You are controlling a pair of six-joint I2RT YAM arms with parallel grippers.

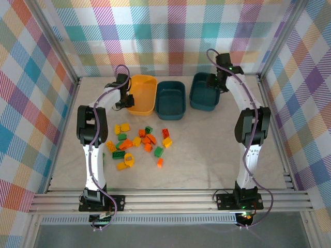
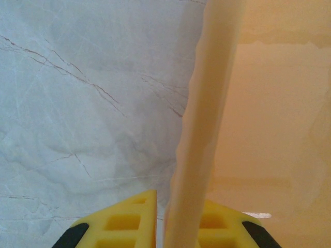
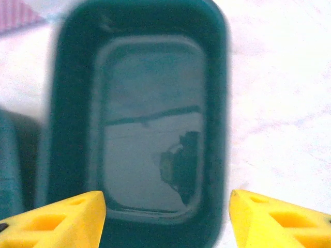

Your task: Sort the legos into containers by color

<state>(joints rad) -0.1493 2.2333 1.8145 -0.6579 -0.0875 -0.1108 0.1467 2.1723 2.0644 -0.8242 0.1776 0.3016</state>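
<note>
One pair clamped, one open
Left fingers (image 2: 124,222) pinch the wall of the yellow bin (image 2: 207,129); right fingers (image 3: 57,217) gape over a teal bin (image 3: 72,103).

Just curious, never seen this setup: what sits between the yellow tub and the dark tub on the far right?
Another dark teal tub, which looks empty, right beside the yellow tub; the overhead view shows it.

Marbled table (image 1: 207,150), plaid walls (image 1: 170,31)
</note>
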